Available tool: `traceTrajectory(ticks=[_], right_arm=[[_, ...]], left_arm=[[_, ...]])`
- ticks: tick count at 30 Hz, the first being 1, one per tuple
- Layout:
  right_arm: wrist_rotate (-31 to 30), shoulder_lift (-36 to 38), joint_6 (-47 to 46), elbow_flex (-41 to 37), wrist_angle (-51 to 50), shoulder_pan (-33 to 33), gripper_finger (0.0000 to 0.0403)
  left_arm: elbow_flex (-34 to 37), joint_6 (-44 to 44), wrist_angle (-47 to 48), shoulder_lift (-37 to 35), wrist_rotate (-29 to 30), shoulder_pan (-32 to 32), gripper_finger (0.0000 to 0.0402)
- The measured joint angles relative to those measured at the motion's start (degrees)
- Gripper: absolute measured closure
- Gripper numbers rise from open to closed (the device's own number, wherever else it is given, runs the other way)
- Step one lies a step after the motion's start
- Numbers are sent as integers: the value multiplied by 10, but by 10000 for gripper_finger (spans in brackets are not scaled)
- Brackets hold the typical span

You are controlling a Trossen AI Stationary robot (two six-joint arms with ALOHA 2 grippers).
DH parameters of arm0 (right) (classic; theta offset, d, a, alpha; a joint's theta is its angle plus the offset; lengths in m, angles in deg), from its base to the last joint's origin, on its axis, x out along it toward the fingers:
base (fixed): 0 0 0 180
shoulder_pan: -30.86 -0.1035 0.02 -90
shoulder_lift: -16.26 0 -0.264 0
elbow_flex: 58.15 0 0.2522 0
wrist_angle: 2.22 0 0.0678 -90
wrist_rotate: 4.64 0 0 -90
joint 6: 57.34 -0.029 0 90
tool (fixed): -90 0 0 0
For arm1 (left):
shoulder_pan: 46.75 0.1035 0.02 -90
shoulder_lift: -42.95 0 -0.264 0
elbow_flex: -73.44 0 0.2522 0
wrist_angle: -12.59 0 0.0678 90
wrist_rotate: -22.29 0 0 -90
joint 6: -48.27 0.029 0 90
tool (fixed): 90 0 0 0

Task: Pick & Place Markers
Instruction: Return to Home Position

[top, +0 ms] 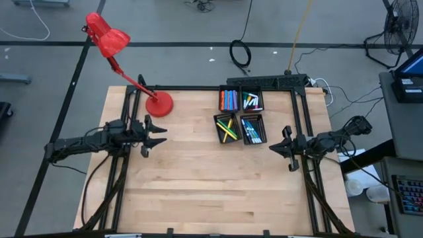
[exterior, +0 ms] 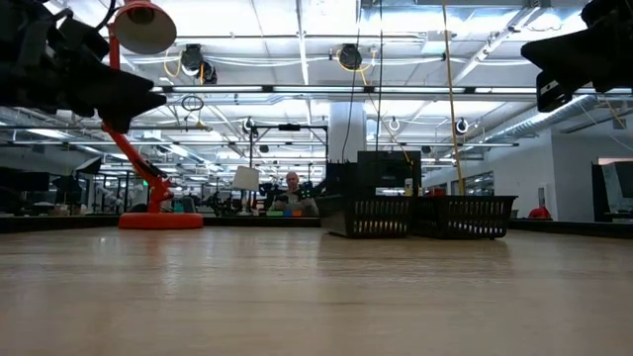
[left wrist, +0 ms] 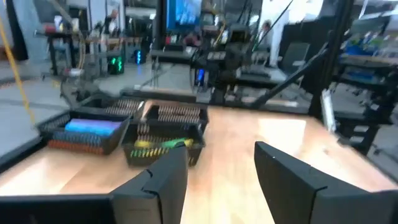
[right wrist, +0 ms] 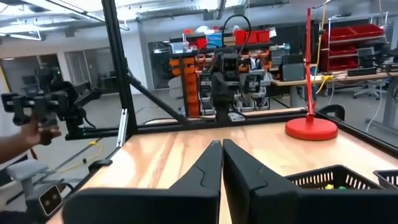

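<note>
Both arms hang over the desk's (top: 198, 178) side edges, well apart, pointing inward. The left gripper's (top: 162, 135) fingers (left wrist: 165, 180) stand spread, holding nothing; the right gripper's (top: 271, 147) fingers (right wrist: 205, 168) are pressed together, empty. The markers (top: 228, 129) lie in the black tray (top: 240, 99) at the far edge. A red lamp (top: 158, 104) stands beside the left arm.

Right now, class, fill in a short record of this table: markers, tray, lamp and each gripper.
tray: black, four compartments, at the table's far edge, right of centre
markers: mixed colours, lying in the compartments
lamp: red, base at the far edge, left of centre
left gripper: fingers apart, empty, above the table's left side
right gripper: fingers together, empty, above the table's right side
</note>
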Motion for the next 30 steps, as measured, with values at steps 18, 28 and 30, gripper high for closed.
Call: traceTrajectory(ticks=[18, 28, 30], right_arm=[[-1, 0, 42, 0, 4, 0, 403], [2, -2, 46, 0, 8, 0, 403], [2, -2, 46, 0, 8, 0, 403]], left_arm=[[0, 22, 1, 0, 177, -87, 198], [-1, 21, 12, 0, 176, -91, 214], [-1, 20, 8, 0, 176, -91, 215]])
